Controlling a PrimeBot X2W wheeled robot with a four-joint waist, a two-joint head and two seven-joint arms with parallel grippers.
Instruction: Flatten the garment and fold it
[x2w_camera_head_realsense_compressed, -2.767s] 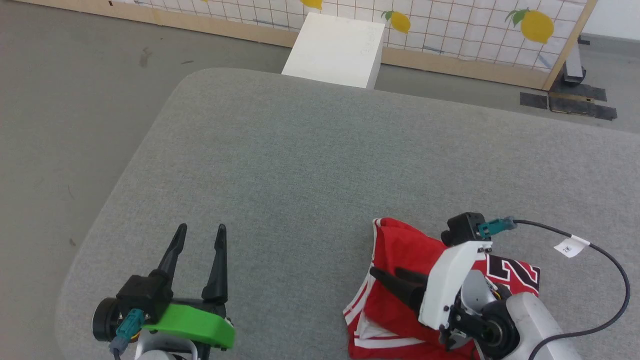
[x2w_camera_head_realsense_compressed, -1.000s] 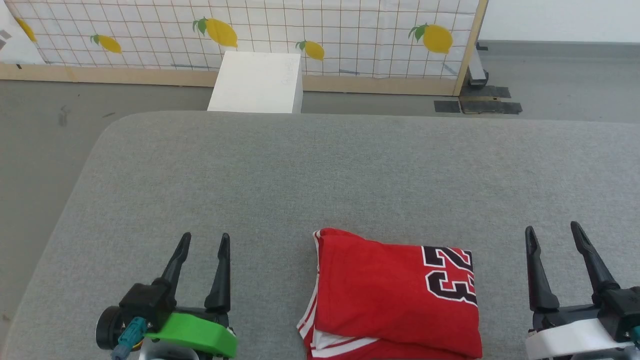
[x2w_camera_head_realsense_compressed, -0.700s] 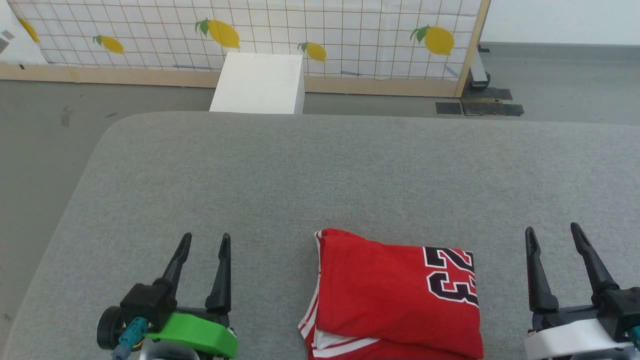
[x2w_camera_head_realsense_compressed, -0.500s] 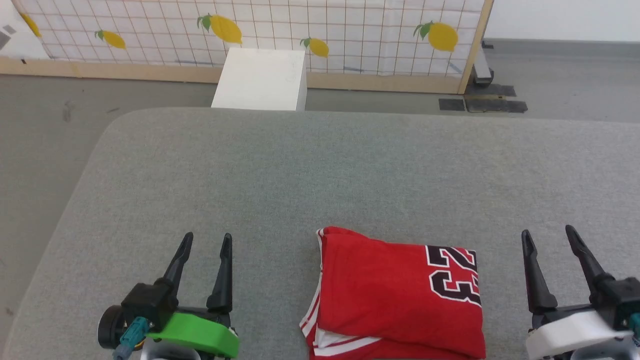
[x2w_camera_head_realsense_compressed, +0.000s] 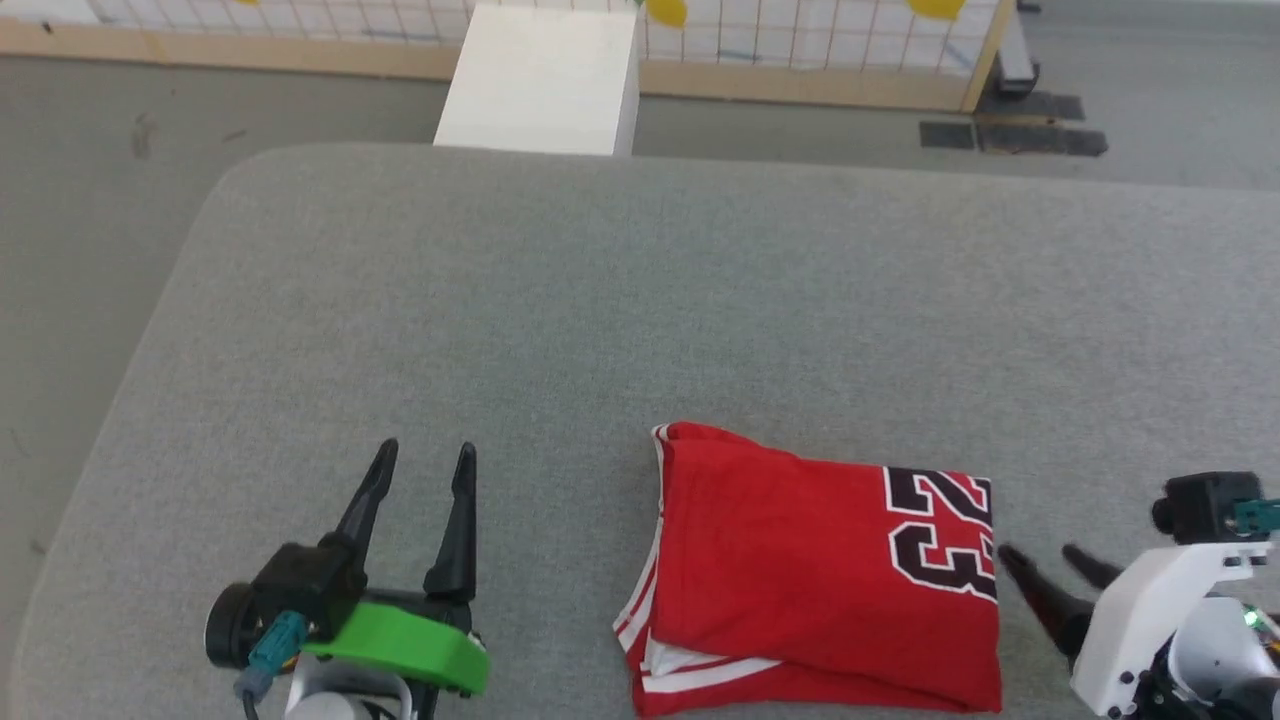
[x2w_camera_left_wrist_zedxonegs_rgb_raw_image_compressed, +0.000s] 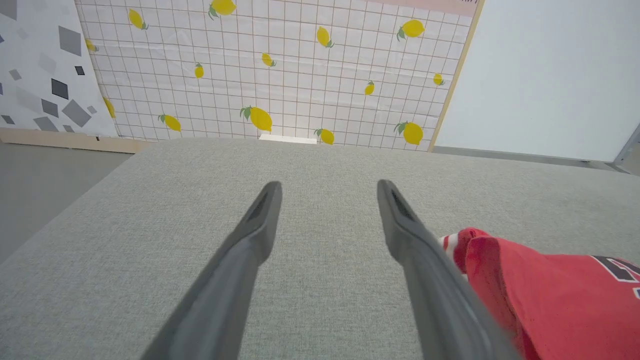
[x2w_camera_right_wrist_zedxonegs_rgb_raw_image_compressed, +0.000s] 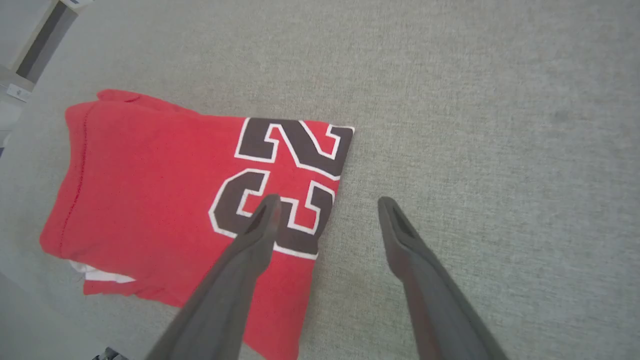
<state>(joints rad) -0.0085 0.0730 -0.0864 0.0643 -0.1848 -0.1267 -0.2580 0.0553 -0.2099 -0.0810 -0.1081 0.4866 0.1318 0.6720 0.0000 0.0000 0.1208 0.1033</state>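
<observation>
The garment (x2w_camera_head_realsense_compressed: 800, 570) lies folded into a red rectangle at the near middle of the grey table (x2w_camera_head_realsense_compressed: 600, 300), with a black "23" at its right end and striped trim at its left edge. My right gripper (x2w_camera_head_realsense_compressed: 1038, 553) is open and points left at the garment's right edge. In the right wrist view the right gripper (x2w_camera_right_wrist_zedxonegs_rgb_raw_image_compressed: 327, 201) has one finger over the number on the garment (x2w_camera_right_wrist_zedxonegs_rgb_raw_image_compressed: 150, 190) and the other over bare table. My left gripper (x2w_camera_head_realsense_compressed: 425, 455) stands open and empty, left of the garment. The left gripper (x2w_camera_left_wrist_zedxonegs_rgb_raw_image_compressed: 328, 186) points across the table, the garment (x2w_camera_left_wrist_zedxonegs_rgb_raw_image_compressed: 550, 300) to its right.
A white box (x2w_camera_head_realsense_compressed: 545, 80) stands on the floor beyond the table's far edge. Behind it is a lemon-patterned screen (x2w_camera_left_wrist_zedxonegs_rgb_raw_image_compressed: 280, 75) with a wooden frame. The table's rounded left corner (x2w_camera_head_realsense_compressed: 230, 180) drops to grey floor.
My right gripper has turned from pointing up the view to pointing left at the garment's right edge. The head camera has tilted down. The left gripper has moved a little; the garment has not moved.
</observation>
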